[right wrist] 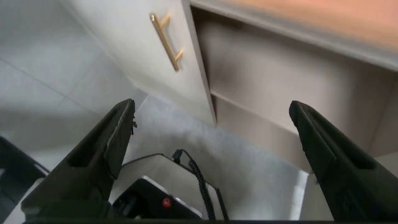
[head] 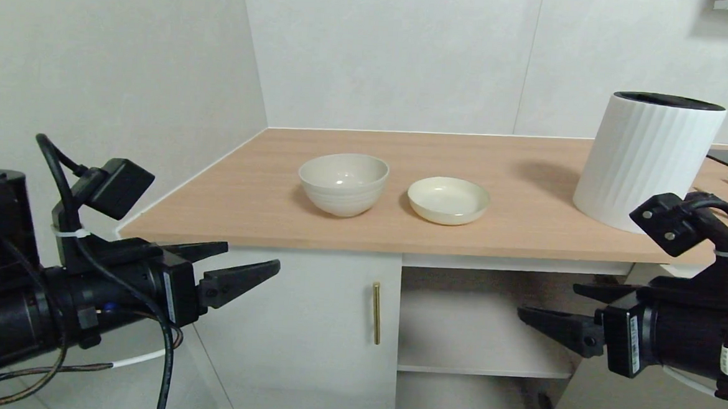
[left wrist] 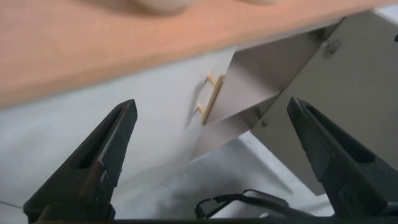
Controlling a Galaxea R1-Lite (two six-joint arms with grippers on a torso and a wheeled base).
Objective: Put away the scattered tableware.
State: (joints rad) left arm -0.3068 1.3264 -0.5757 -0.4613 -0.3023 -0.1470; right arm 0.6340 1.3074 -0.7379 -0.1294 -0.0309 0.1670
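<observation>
Bowl (head: pixel 342 183) and dish (head: pixel 448 199) sit side by side on the bench (head: pixel 245 204), untouched, while the left claw (head: pixel 250 254) and right claw (head: pixel 547 300) hang spread and empty below its front edge, so the first pickup likely needs one claw raised to a rim.

Deep off-white bowl (head: pixel 342 183): glossy, faintly ribbed on the lower wall, empty. Stands upright, mouth up, on the wooden countertop (head: pixel 245 211), left of the middle and a little back from the front edge. Shallow cream dish (head: pixel 448 199): round, low-rimmed, smooth inside, likewise empty. Lies flat, right way up, just beside the bowl on the robot's right, apart from it, about level with it from the front edge.
</observation>
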